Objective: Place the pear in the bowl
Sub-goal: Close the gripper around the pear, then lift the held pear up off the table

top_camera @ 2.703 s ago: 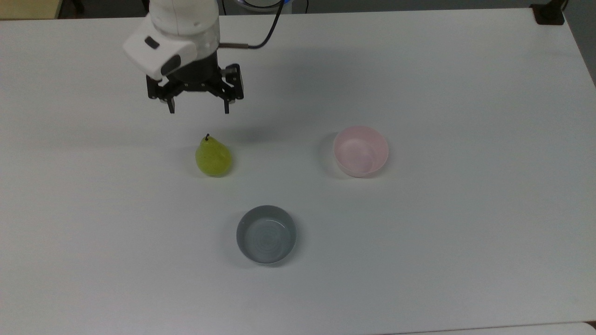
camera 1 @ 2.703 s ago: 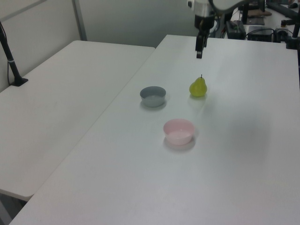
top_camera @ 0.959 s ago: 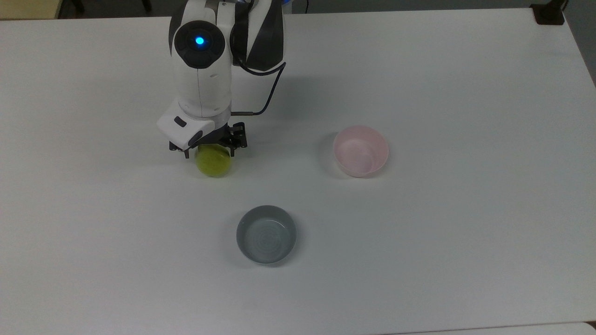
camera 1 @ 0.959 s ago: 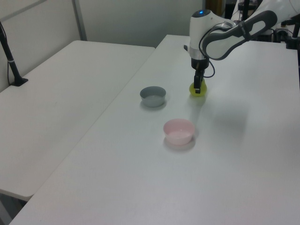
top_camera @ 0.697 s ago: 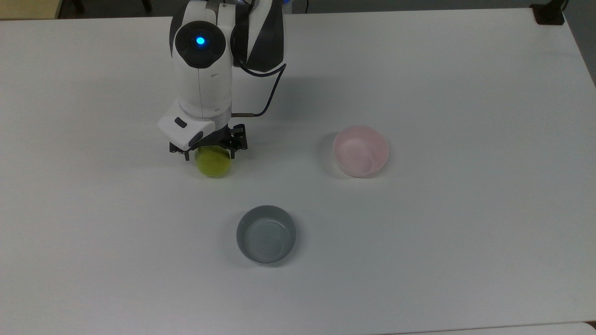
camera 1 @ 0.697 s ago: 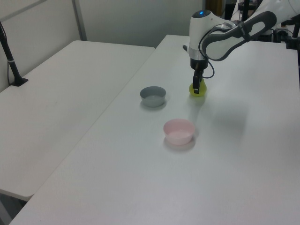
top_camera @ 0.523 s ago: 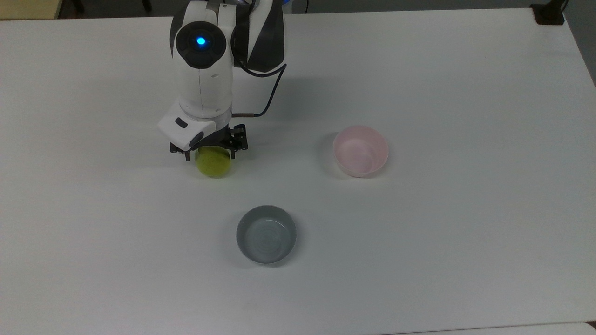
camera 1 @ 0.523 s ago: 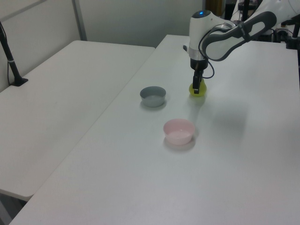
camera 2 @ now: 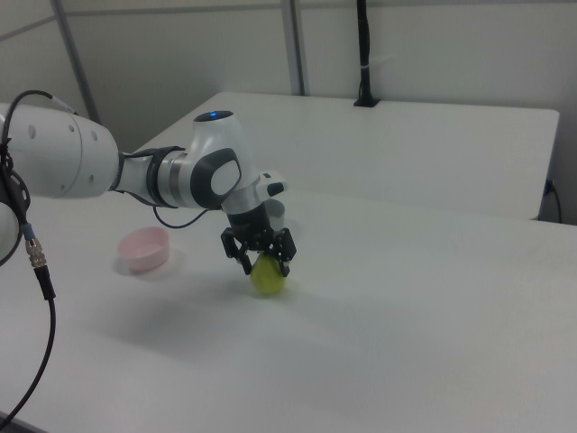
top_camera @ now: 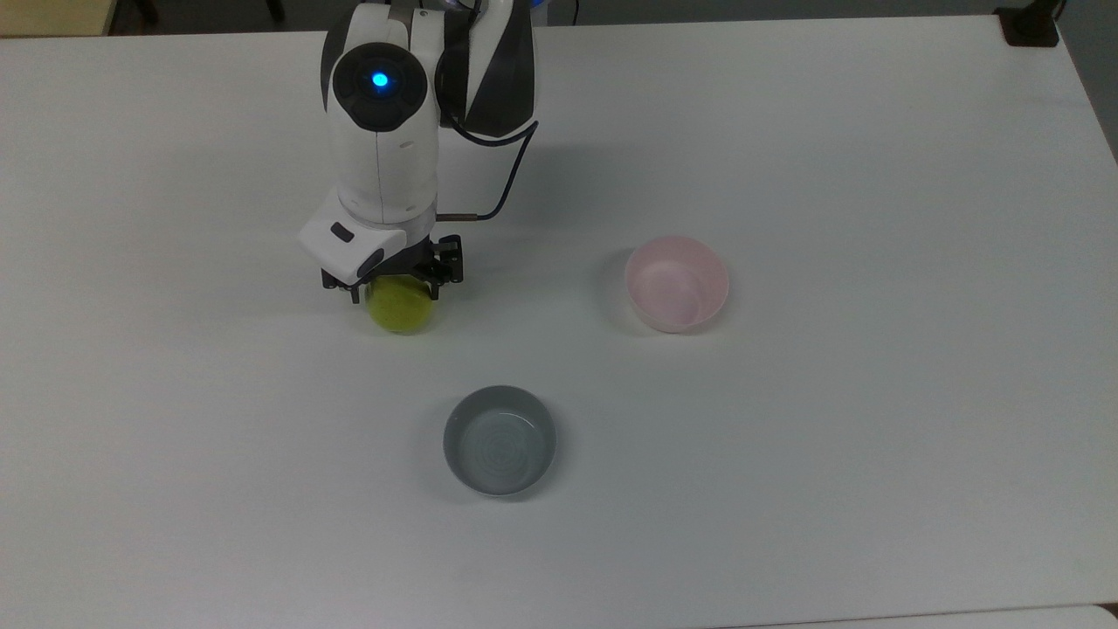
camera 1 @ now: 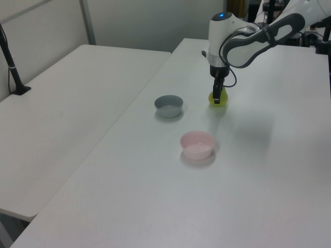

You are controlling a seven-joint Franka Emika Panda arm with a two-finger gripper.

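The yellow-green pear (top_camera: pixel 400 313) (camera 1: pixel 219 101) (camera 2: pixel 269 280) stands on the white table (top_camera: pixel 786 489), its narrow top hidden under my gripper. My gripper (top_camera: pixel 394 295) (camera 1: pixel 217 97) (camera 2: pixel 267 266) points straight down and is open, one black finger on each side of the pear's upper part. A small gap shows at the finger on the top view's left. The pale pink bowl (top_camera: pixel 677 284) (camera 1: pixel 197 144) (camera 2: pixel 144 250) sits empty, well off to the top view's right of the pear.
An empty grey bowl (top_camera: pixel 500 441) (camera 1: pixel 169 105) stands below and slightly right of the pear in the top view. A second white table (camera 1: pixel 67 103) adjoins on the left view's left, with a black post (camera 1: pixel 10 62) on it.
Since 2.7 s ago the gripper has come down from above the table onto the pear. Over the last second it has only sunk slightly; the pear and both bowls stay put.
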